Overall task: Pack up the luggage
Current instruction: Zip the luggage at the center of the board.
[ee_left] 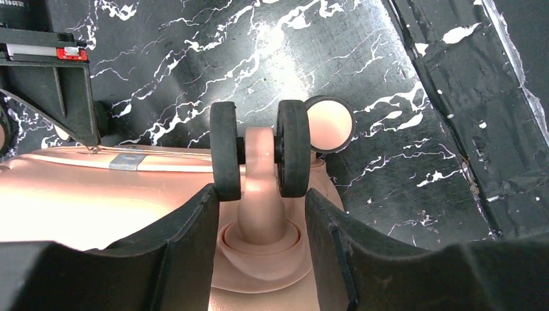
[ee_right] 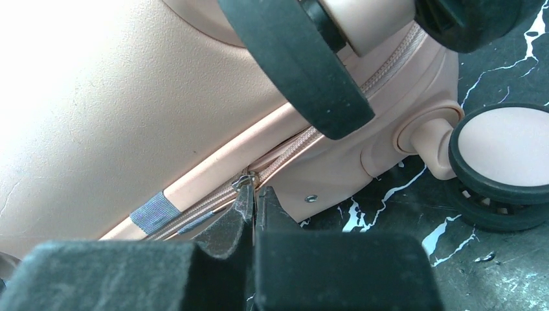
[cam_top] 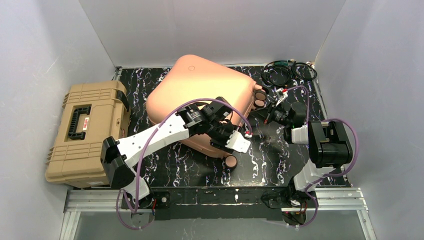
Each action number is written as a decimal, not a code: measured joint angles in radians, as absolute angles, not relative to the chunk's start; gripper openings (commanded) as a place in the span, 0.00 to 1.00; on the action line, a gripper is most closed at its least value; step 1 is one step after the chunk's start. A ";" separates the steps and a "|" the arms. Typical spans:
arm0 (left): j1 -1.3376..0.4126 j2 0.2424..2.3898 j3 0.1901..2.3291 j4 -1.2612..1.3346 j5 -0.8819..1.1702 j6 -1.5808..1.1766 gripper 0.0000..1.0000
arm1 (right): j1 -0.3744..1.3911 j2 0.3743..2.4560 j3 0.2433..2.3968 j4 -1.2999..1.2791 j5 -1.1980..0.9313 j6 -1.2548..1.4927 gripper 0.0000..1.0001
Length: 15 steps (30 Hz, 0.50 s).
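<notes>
The luggage [cam_top: 200,95] lies mid-table, towards 12 o'clock. My left gripper [ee_left: 261,194] straddles its 5 o'clock caster [ee_left: 261,155]; clamped or not, I cannot tell. My right gripper [ee_right: 254,207], at 3 o'clock, pinches the zipper pull [ee_right: 244,181]: I'd draw it steadily along the track.

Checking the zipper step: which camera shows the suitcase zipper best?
The right wrist view: the zipper runs close-up along the suitcase, and the right gripper is shut on its pull. The left wrist view shows only a thin stretch beside a wheel. In the top view I cannot make it out.
</notes>
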<state>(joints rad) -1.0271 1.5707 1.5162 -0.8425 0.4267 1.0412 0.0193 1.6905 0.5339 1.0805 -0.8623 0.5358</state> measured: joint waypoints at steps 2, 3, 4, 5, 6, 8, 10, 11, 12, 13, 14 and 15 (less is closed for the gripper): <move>-1.027 1.562 1.508 -0.838 0.427 1.049 0.00 | 0.019 1.682 0.535 1.064 -0.861 0.536 0.01; -1.027 1.554 1.501 -0.832 0.429 1.056 0.00 | 0.019 1.680 0.535 1.064 -0.860 0.535 0.01; -1.027 1.542 1.494 -0.829 0.432 1.062 0.00 | 0.019 1.679 0.534 1.069 -0.861 0.534 0.01; -1.027 1.526 1.488 -0.827 0.439 1.066 0.00 | 0.019 1.679 0.531 1.081 -0.861 0.531 0.01; -1.028 1.504 1.481 -0.831 0.456 1.068 0.00 | 0.019 1.680 0.524 1.101 -0.860 0.522 0.01; -1.039 1.448 1.470 -0.943 0.537 1.037 0.00 | 0.019 1.682 0.503 1.164 -0.820 0.482 0.01; -1.076 1.390 1.401 -1.150 0.596 1.007 0.00 | 0.011 1.692 0.491 1.250 -0.733 0.405 0.01; -1.095 1.381 1.372 -1.234 0.617 0.995 0.00 | 0.004 1.702 0.487 1.288 -0.690 0.359 0.01; -1.105 1.383 1.353 -1.295 0.630 0.984 0.00 | -0.002 1.712 0.483 1.319 -0.650 0.314 0.01; -1.107 1.389 1.343 -1.328 0.638 0.981 0.00 | -0.008 1.722 0.479 1.345 -0.615 0.270 0.01; -1.104 1.398 1.335 -1.359 0.645 0.973 0.00 | -0.017 1.726 0.475 1.366 -0.585 0.228 0.01; -1.100 1.405 1.330 -1.383 0.648 0.967 0.00 | -0.027 1.727 0.469 1.379 -0.567 0.191 0.01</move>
